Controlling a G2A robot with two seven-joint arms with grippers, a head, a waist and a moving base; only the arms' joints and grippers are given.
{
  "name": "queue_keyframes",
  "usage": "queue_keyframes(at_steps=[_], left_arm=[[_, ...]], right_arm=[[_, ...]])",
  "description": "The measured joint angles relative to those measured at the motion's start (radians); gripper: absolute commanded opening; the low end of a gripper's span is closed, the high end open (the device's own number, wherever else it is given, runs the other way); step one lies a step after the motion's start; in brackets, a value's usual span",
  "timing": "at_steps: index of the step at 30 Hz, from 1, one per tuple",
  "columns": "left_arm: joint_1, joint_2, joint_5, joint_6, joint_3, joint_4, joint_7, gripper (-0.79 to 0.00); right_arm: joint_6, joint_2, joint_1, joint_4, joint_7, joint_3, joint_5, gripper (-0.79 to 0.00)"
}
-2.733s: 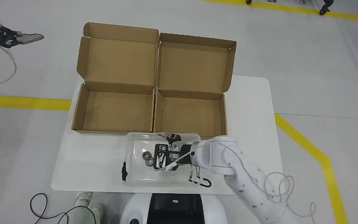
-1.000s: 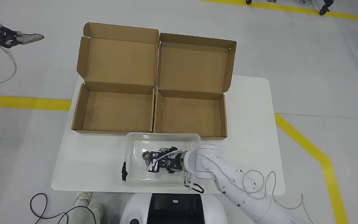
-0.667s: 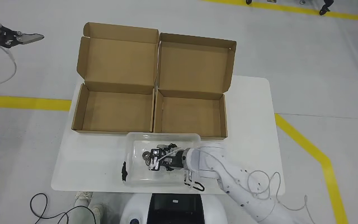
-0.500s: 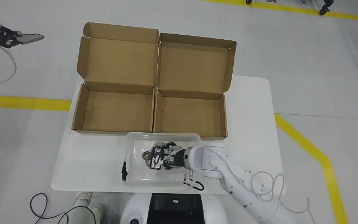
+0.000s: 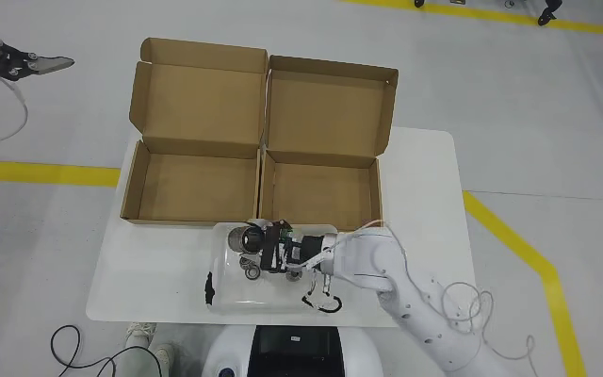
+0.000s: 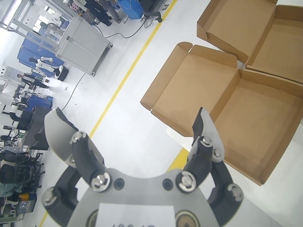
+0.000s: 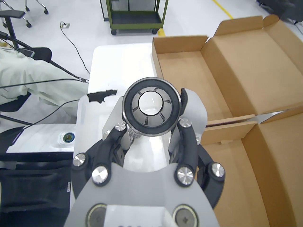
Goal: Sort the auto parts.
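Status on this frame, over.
Right gripper shut on bearing, held over clear bin. Left gripper open, off to the side. Nothing between bearing and boxes.

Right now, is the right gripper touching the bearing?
Touching. The right wrist view shows the right gripper closed on the bearing, its fingers pressed against opposite sides.

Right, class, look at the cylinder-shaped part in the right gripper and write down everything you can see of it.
The bearing is a deep cylinder with a dark outer band, a metal rim, a grey inner face with short ribbed rollers, and an open centre hole. It looks like steel. The right gripper is shut on it, its fingers on opposite sides, and the bearing's flat face is turned toward the wrist camera. In the top view it is over the far side of the clear tray, near the cardboard boxes.
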Motion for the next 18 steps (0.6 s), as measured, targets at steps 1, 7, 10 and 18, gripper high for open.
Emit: queue_keyframes(at_steps=[1, 7, 10, 18], left_arm=[[0.000, 0.000, 0.000, 0.000, 0.000, 0.000, 0.000, 0.000], [0.000, 0.000, 0.000, 0.000, 0.000, 0.000, 0.000, 0.000], [0.000, 0.000, 0.000, 0.000, 0.000, 0.000, 0.000, 0.000], [0.000, 0.000, 0.000, 0.000, 0.000, 0.000, 0.000, 0.000]], right_arm=[[0.000, 0.001, 0.004, -0.015, 0.004, 0.005, 0.002, -0.785], [0.004, 0.004, 0.037, -0.108, 0.008, 0.040, 0.022, -0.785], [0.006, 0.004, 0.056, -0.120, -0.016, 0.060, 0.038, -0.785], [-0.022, -0.003, 0.135, -0.091, -0.143, 0.087, 0.056, -0.785]])
